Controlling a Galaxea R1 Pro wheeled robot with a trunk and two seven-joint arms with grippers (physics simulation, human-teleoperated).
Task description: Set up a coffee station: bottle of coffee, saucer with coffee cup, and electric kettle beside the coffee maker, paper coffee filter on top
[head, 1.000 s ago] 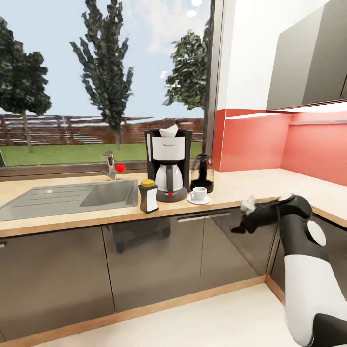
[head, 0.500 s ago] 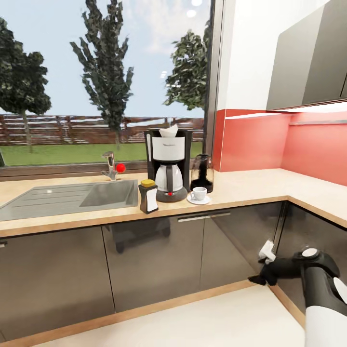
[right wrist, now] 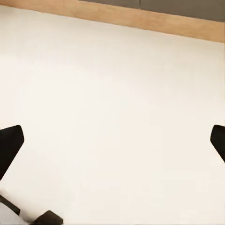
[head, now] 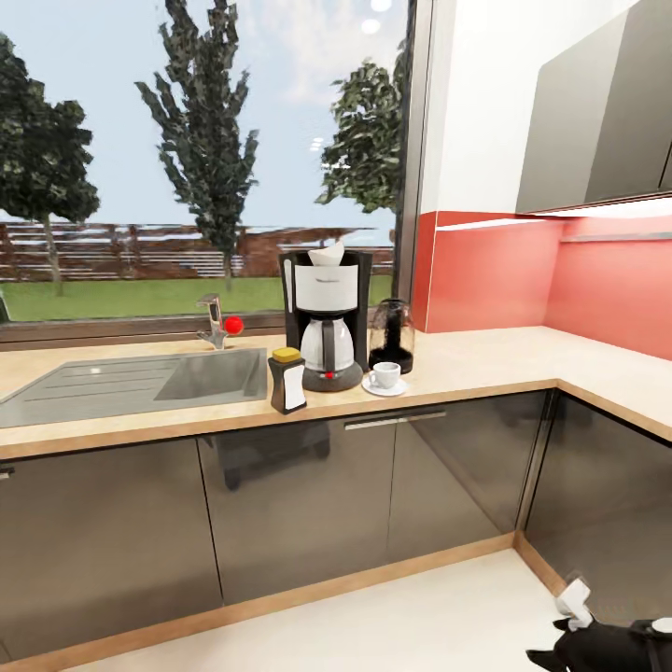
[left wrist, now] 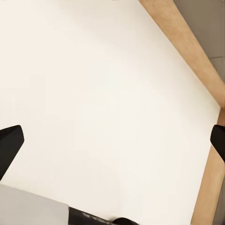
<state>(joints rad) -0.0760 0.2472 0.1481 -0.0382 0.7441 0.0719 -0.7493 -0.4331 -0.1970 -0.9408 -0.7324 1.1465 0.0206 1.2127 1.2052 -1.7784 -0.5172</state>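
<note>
I saw the maker point(head: 326, 317), filter point(head: 328, 252) on top, between bottle point(head: 287, 381) and kettle point(head: 391, 336), cup point(head: 385, 374) apparently on its saucer point(head: 384, 387); both pincers point(left wrist: 112, 140) point(right wrist: 112, 143) hung apart over floor point(right wrist: 112, 93)

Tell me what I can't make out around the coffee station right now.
- Paper filter, head view: too small to confirm how it seats on the coffee maker.
- Electric kettle, head view: its base is hidden behind the cup.
- Right pincer, head view: cut off by the frame's bottom edge.
</note>
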